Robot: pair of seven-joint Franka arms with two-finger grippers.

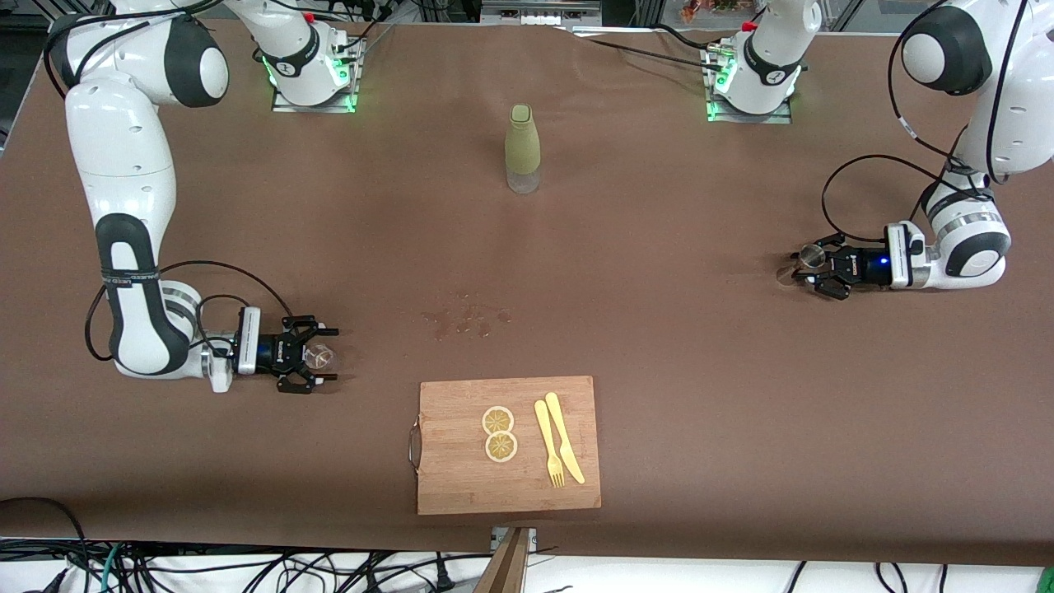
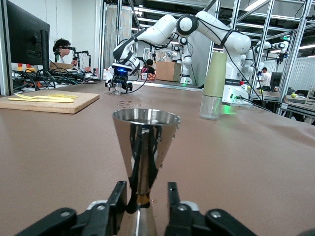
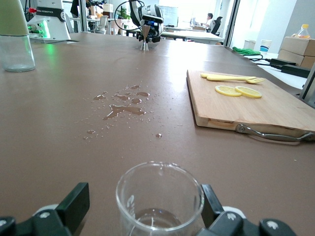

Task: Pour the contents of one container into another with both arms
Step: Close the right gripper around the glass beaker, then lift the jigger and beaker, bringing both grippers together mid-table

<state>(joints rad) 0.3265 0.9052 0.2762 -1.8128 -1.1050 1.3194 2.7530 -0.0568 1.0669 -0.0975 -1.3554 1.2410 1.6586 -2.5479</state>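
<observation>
Both arms are low on my table: the left gripper (image 2: 144,204) is closing around the steel jigger (image 2: 145,147) at the waist, the right gripper (image 3: 142,209) stands wide around the glass cup (image 3: 158,199), fingers not touching.

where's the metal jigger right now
The jigger stands upright on the table at the left arm's end, between the jaws of the left gripper, farther from the front camera than the cutting board.

We see both arms bent low over the table — our left gripper (image 1: 811,270) partly closed, our right gripper (image 1: 323,357) spread wide.
</observation>
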